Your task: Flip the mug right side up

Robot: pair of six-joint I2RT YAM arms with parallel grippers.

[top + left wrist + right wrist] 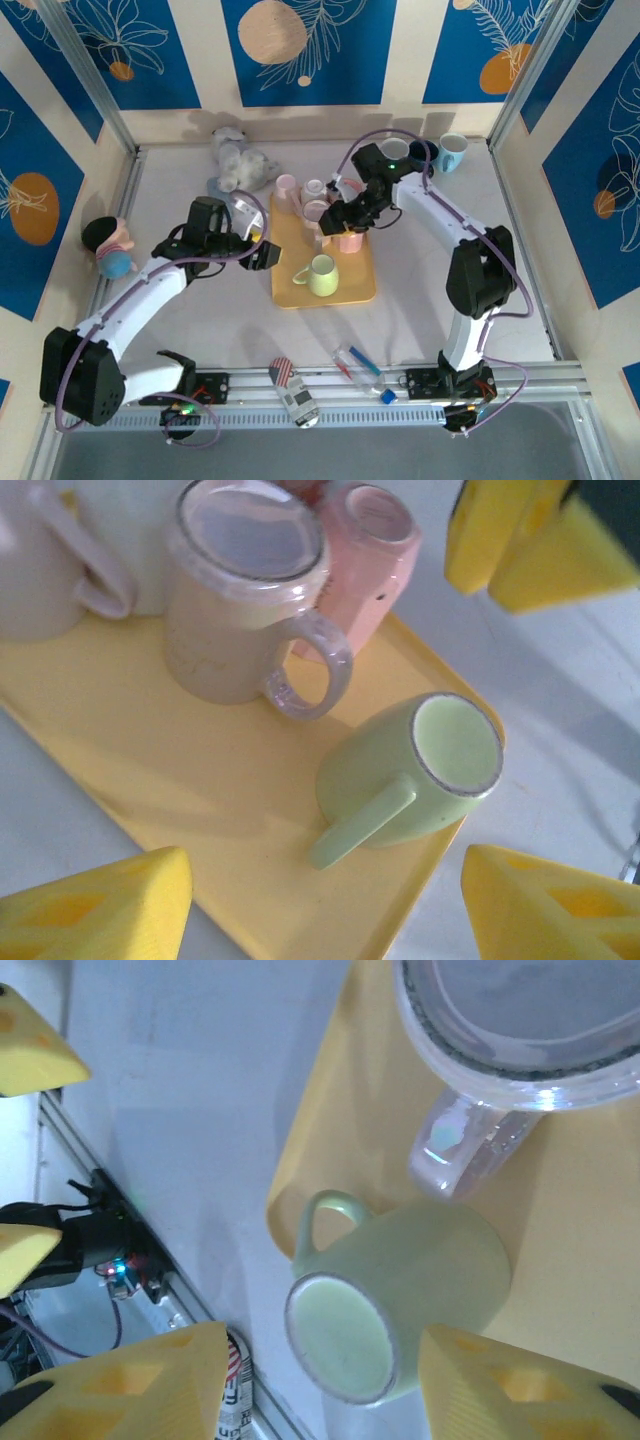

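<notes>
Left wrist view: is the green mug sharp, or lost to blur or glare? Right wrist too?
Left wrist: green mug sharp, evenly lit; left end effector's fingers blurred at the corners. Right wrist: green mug slightly soft; bright glint on the handle of the pearly mug.

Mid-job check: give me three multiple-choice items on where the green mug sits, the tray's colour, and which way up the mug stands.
1. The green mug is: A on the bare table; B on the tray, near a corner; C lifted in the jaws.
2. The tray is: A yellow; B blue; C white.
3. The green mug stands: A mouth up; B base up; C on its side.
Answers: B, it rests by the tray's corner; A, the surface is plain yellow; B, its flat base faces upward.
</notes>
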